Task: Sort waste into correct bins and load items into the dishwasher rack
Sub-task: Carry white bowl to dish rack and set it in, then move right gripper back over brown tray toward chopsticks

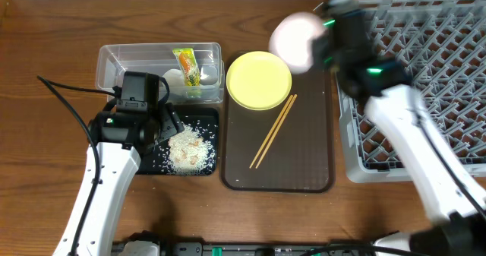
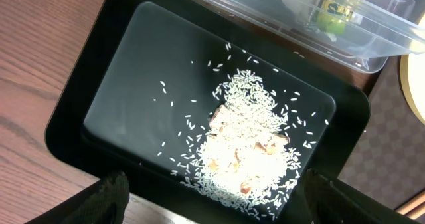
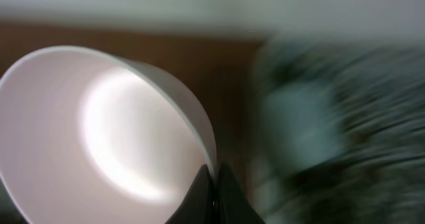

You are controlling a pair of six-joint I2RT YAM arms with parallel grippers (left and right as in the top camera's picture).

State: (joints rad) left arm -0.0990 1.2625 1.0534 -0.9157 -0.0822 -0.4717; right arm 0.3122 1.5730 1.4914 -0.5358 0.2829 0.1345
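My right gripper (image 1: 323, 43) is shut on the rim of the white bowl (image 1: 298, 39), held in the air between the brown tray and the grey dishwasher rack (image 1: 433, 81); the wrist view shows the bowl (image 3: 99, 137) pinched between my fingers (image 3: 214, 197), blurred. My left gripper (image 2: 216, 201) is open above the black tray (image 2: 86, 144), which holds rice scraps (image 2: 246, 157). The clear tub (image 1: 114, 58) holds the snack wrapper (image 1: 187, 64) and white tissue (image 1: 175, 77). The yellow plate (image 1: 259, 80) and chopsticks (image 1: 273, 131) lie on the brown tray.
The brown serving tray (image 1: 304, 150) lies in the middle, between the black tray (image 1: 152, 161) and the rack. A black cable (image 1: 68, 108) runs by my left arm. The blue bowl and small cup are out of view.
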